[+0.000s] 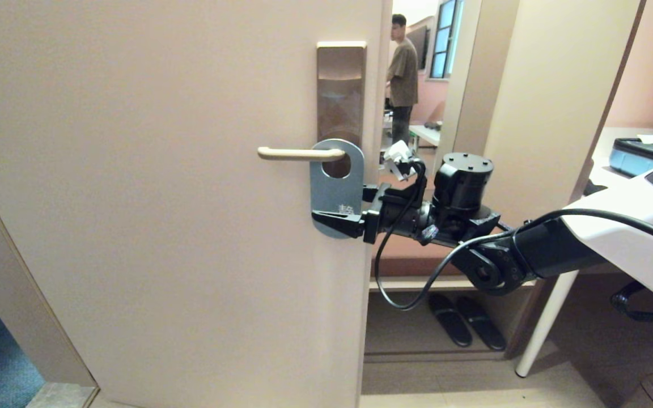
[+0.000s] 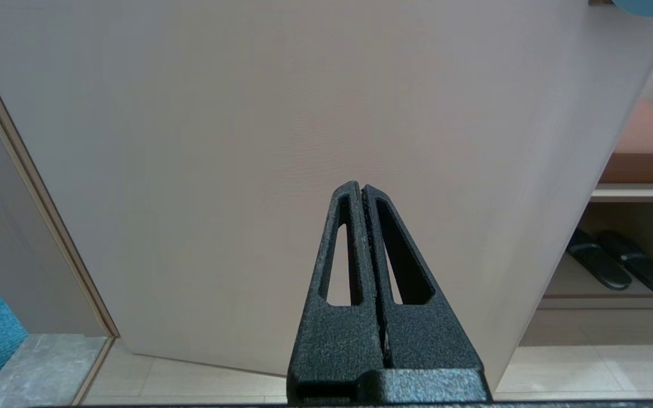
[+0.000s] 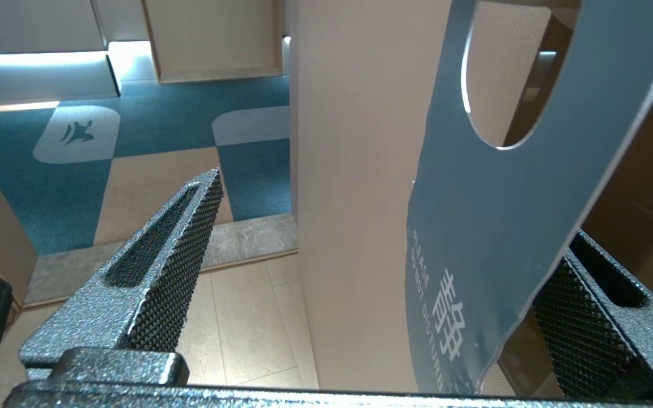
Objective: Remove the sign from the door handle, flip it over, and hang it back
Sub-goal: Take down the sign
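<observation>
Grey-blue sign (image 1: 335, 192), white character showing, hangs on door handle (image 1: 298, 153) | right hand (image 1: 342, 218) spread wide astride its lower edge | left hand (image 2: 362, 195) pressed together

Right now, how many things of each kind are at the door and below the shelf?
Sign: 1
Door handle: 1
Lock plate: 1
Slippers: 2
Total: 5

Sign (image 1: 336, 190) lower part partly hidden behind right end effector (image 1: 335, 220), handle mount covered
</observation>
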Controlling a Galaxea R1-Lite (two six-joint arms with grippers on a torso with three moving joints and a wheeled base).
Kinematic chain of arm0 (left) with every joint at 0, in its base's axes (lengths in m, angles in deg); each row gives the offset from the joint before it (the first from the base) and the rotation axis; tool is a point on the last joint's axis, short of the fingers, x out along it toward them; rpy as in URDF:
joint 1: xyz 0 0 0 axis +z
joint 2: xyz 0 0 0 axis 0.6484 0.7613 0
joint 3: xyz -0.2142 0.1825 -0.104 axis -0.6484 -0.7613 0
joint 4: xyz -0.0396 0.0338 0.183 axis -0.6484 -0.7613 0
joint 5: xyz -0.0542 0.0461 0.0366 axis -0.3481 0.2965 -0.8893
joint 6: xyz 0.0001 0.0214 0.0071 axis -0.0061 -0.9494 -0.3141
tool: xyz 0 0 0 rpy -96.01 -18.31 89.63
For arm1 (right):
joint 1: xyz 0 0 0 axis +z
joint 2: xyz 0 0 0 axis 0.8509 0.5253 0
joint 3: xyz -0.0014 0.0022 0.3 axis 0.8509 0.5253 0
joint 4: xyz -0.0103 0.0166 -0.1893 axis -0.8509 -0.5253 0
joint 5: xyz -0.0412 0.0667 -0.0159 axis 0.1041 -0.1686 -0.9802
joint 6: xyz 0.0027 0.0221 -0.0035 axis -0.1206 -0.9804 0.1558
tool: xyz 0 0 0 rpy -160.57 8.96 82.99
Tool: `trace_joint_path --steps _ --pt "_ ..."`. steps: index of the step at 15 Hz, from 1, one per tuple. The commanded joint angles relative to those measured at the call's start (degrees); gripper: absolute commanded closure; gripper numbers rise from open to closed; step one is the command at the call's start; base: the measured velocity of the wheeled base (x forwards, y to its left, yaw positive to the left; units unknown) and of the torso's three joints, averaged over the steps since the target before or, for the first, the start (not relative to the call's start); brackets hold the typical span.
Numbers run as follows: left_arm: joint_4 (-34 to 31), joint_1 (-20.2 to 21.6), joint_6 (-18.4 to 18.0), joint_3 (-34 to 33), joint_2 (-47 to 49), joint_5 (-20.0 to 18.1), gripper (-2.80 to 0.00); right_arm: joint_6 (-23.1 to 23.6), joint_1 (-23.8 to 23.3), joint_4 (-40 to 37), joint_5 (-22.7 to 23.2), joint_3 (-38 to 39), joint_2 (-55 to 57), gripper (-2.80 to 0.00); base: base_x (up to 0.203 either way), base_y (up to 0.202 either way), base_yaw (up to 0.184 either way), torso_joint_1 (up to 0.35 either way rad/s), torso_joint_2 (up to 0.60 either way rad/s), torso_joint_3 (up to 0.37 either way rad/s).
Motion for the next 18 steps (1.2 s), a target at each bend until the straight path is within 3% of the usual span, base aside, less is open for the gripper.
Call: trace_joint_path --steps 1,9,10,18 --pt "0.01 0.02 0.03 0.00 0.07 0.02 0.00 -0.07 0.07 0.34 0.21 0.00 -0.07 -2.80 0.000 0.000 0.000 0.000 0.00 0.000" --pt "0.01 0.02 0.03 0.00 0.07 0.02 0.00 -0.16 0.07 0.34 0.12 0.26 0.02 -2.80 0.000 0.000 0.000 0.000 0.00 0.000" --pt "0.01 0.02 0.03 0.00 0.07 0.02 0.00 -0.16 0.07 0.34 0.12 0.35 0.02 0.00 0.000 0.000 0.000 0.000 0.00 0.000" --pt "0.01 0.02 0.03 0.00 0.07 0.02 0.00 0.27 -0.10 1.72 -5.16 0.09 -0.20 0.00 0.000 0.000 0.000 0.000 0.00 0.000"
